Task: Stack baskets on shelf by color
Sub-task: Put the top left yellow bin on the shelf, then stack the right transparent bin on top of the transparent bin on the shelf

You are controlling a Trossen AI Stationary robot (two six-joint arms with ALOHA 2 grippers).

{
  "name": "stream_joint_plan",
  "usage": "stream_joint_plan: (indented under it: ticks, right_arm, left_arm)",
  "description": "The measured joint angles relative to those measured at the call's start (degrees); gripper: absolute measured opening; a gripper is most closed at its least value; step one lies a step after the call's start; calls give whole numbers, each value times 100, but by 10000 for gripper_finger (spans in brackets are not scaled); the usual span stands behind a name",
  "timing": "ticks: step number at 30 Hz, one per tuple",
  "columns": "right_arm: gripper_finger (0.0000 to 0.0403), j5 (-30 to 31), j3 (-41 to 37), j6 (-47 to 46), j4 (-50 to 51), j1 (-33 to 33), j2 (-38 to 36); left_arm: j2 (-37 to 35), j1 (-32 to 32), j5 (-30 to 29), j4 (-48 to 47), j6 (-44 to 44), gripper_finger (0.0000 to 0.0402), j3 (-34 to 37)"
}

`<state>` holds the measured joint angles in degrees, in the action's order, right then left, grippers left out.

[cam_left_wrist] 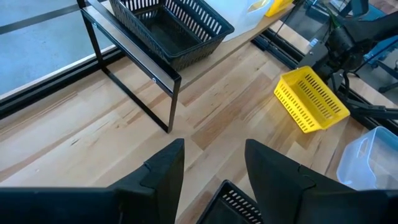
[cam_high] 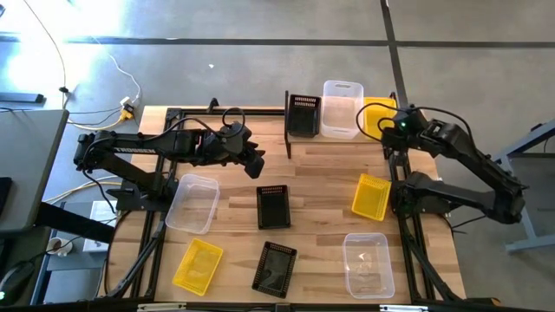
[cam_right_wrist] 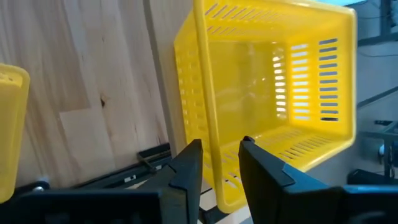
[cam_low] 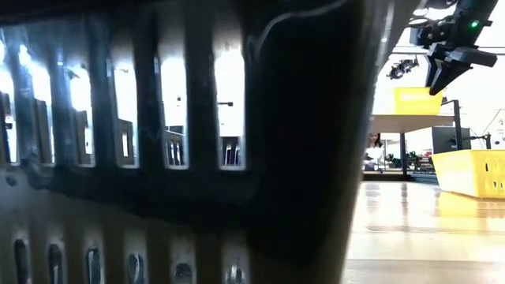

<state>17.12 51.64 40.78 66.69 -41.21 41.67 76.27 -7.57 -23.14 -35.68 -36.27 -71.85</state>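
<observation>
The shelf (cam_high: 340, 141) stands at the table's far edge and carries a black basket (cam_high: 303, 114), a clear tub (cam_high: 342, 108) and a yellow basket (cam_high: 375, 117) side by side. My right gripper (cam_right_wrist: 221, 171) is at that yellow basket (cam_right_wrist: 273, 93), part open around its rim. My left gripper (cam_left_wrist: 214, 165) hangs open above the table's middle, just over the far end of another black basket (cam_high: 273, 206), whose rim (cam_left_wrist: 236, 200) shows below the fingers. Loose on the table lie two clear tubs (cam_high: 192, 204) (cam_high: 367, 264), two yellow baskets (cam_high: 198, 266) (cam_high: 371, 196) and a third black basket (cam_high: 275, 269). My right gripper straddles the yellow basket's rim and side wall (cam_right_wrist: 210, 140), one finger inside and one outside. The fingers (cam_low: 439, 79) come from above, pointing down. The basket's bottom (cam_low: 417, 110) sits on the right end of the shelf plank (cam_low: 394, 120).
The black basket (cam_low: 158, 158) at the table's near edge stands right against the low camera and blocks most of that view. The shelf's black legs (cam_left_wrist: 168, 106) stand just beyond my left gripper. A person (cam_low: 371, 150) is far off in the room.
</observation>
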Motion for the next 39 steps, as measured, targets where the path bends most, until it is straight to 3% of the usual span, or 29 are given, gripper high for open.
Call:
stream_joint_plan:
  ticks: [16, 27, 33, 39]
  right_arm:
    - [92, -33, 4, -349, -138, 0, -385]
    - [92, -747, 142, -823, 297, 0, -494]
    - [92, -1858, 771, -1595, 267, 2, -489]
    - [92, -3146, 1213, -3222, 282, 2, -491]
  left_arm:
    - [0, 0, -2, 0, 92, 161, 0]
    - [0, 0, -2, 0, 94, 161, 0]
    - [0, 0, -7, -2, 243, 161, 0]
    - [0, 0, 17, -109, 507, 161, 0]
